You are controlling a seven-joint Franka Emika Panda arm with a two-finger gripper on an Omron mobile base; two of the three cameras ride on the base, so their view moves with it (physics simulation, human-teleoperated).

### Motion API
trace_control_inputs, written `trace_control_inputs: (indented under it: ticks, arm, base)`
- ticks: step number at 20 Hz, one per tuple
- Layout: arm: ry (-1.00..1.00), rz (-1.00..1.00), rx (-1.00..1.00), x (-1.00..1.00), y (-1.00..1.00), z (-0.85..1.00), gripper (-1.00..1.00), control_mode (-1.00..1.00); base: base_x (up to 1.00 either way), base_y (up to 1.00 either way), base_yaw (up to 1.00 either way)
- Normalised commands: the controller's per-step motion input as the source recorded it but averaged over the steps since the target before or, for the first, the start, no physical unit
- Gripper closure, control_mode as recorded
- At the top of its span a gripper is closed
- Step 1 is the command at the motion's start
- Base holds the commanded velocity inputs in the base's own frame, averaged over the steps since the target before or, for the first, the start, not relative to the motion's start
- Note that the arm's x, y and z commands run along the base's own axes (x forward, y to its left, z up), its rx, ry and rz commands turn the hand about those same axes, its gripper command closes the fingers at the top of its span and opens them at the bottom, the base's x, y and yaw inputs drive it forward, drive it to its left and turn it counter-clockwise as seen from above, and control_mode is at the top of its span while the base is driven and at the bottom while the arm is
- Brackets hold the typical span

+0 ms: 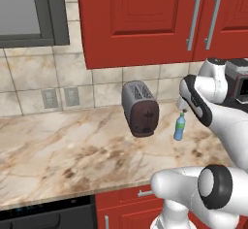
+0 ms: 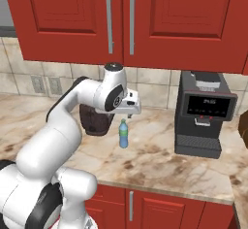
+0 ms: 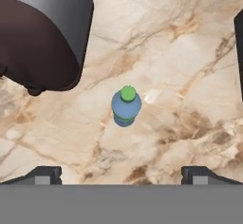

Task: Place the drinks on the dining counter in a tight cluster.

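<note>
One of the drinks, a small blue water bottle with a green cap, stands upright on the marble worktop below red cabinets. My gripper hangs above and to the front of it, pointing down, a little higher than the cap. In the hand view the bottle sits centred, seen from above, between and beyond my gripper, which is open and holds nothing. The dining counter is out of view.
A dark-fronted silver toaster stands close to the bottle's left. A black coffee machine stands to its right. The tiled wall with outlets backs the worktop, and the front edge is near.
</note>
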Motion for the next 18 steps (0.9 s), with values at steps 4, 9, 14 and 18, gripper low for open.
trace_control_inputs:
  ticks: [4,9,14,18]
  arm:
    - [0.0,0.07,0.0,0.41,0.0,-0.21,-1.0,-1.0]
    - [0.03,0.05,0.0,0.23,0.0,-0.26,-1.0,-1.0]
    - [0.1,0.02,0.0,0.09,0.0,-0.27,-1.0,-1.0]
    - [0.11,0.04,0.0,0.01,0.0,-0.27,-1.0,-1.0]
  base:
    - [0.0,0.0,0.0]
    - [0.0,0.0,0.0]
    - [0.0,0.0,0.0]
    - [0.0,0.0,0.0]
